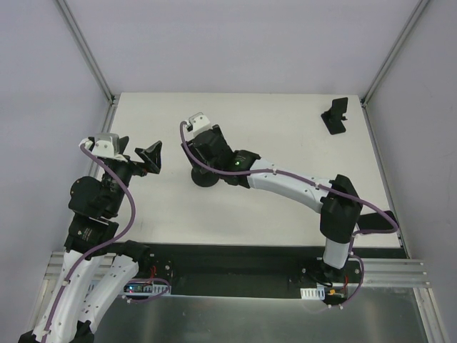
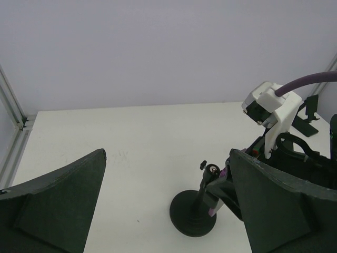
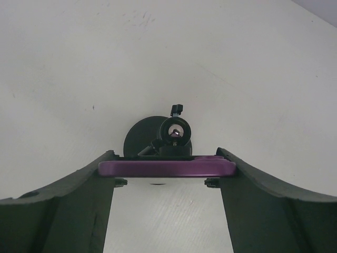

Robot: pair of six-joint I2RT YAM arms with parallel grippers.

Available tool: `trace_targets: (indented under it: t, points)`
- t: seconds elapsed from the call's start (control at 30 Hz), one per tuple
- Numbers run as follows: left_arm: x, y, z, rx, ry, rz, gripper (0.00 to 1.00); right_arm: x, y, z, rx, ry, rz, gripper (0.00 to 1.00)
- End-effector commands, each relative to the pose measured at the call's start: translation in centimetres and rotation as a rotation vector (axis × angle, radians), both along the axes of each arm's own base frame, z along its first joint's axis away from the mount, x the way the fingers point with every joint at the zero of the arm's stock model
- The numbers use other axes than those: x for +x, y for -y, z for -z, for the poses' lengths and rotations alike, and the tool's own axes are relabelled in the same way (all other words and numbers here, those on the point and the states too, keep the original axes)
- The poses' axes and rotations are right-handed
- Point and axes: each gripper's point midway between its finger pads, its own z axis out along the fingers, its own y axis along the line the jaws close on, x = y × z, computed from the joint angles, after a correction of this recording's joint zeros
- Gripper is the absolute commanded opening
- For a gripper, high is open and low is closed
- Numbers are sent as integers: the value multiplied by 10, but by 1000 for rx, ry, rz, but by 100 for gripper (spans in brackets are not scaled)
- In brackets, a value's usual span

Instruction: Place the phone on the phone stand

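Pale walls and a white table (image 1: 285, 143) are seen from above, with both arms reaching over it. Only in the right wrist view can the phone (image 3: 167, 168) be made out: a thin slab seen edge-on, its edge purple, pinched across its width between the fingers of the right gripper (image 1: 203, 167). From above it is hidden under that wrist. Just beyond the phone's edge a round-based black post (image 3: 158, 138) with a ball head is seen; whether the two touch cannot be told. That post is the phone stand (image 1: 334, 116); another black object, L-shaped, is set near the table's far right corner, well apart from the phone. In the left wrist view both post and L-shaped object are shown beyond the left gripper (image 2: 167, 155), whose jaws are spread wide above the table.
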Motion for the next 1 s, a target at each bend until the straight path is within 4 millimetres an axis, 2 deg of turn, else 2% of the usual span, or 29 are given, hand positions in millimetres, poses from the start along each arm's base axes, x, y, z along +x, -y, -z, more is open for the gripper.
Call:
trace_targets:
  t: [0.0,0.03,0.1,0.13,0.17,0.2,0.23,0.27,0.3,0.33,0.37,0.4,0.43,0.47,0.53,0.57,0.63,0.67,0.73,0.77,0.83,0.87,0.93,0.97]
  points:
    - [-2,-2,-13,-30,50,-6,99,22,27,-52,48,93,102,1]
    - [-1,-2,-12,-28,49,-6,99,25,37,-59,48,99,112,1]
    - [0,-2,-12,-29,47,-8,99,36,62,-57,12,92,139,1]
    - [0,-1,-11,-28,43,-6,99,39,76,-70,27,106,153,1]
    - [0,-1,-11,-29,43,-3,99,52,102,-62,5,93,199,1]
    - [1,1,-10,-28,40,3,99,56,114,-63,12,81,194,1]
    - [0,1,-10,-31,41,9,99,57,131,-74,35,89,205,1]
    - [0,2,-10,-31,41,13,99,71,161,-76,38,89,260,1]
    - [1,3,-9,-32,36,15,99,74,176,-68,21,77,249,1]
    - [0,5,-9,-31,36,23,99,76,195,-79,31,97,272,1]
    - [1,5,-9,-31,36,23,99,88,229,-81,24,103,340,1]
    - [2,5,-9,-30,33,23,99,90,240,-74,23,83,329,1]
    - [2,6,-7,-29,29,24,99,90,257,-82,32,98,335,0]
    - [4,7,-5,-24,22,24,99,99,290,-82,37,100,396,0]
    - [5,9,-4,-21,16,28,99,100,316,-80,43,108,396,0]
    - [5,10,-3,-20,13,34,99,106,345,-79,32,122,447,0]
    - [3,13,-5,-20,19,47,99,107,371,-78,18,139,482,0]
    - [3,14,-5,-19,20,53,99,110,396,-78,13,144,525,1]
    - [4,15,-3,-15,14,53,99,110,414,-77,27,143,540,0]
    - [4,16,-2,-12,12,53,99,109,431,-76,31,141,580,1]
    - [5,17,-2,-3,11,54,99,107,435,-74,26,137,585,0]
    - [5,19,-1,-3,9,60,99,107,450,-68,5,144,616,0]
    - [4,22,-1,-2,8,74,99,107,460,-63,-1,150,645,0]
    - [3,23,-2,-3,11,80,99,107,472,-61,14,161,676,0]
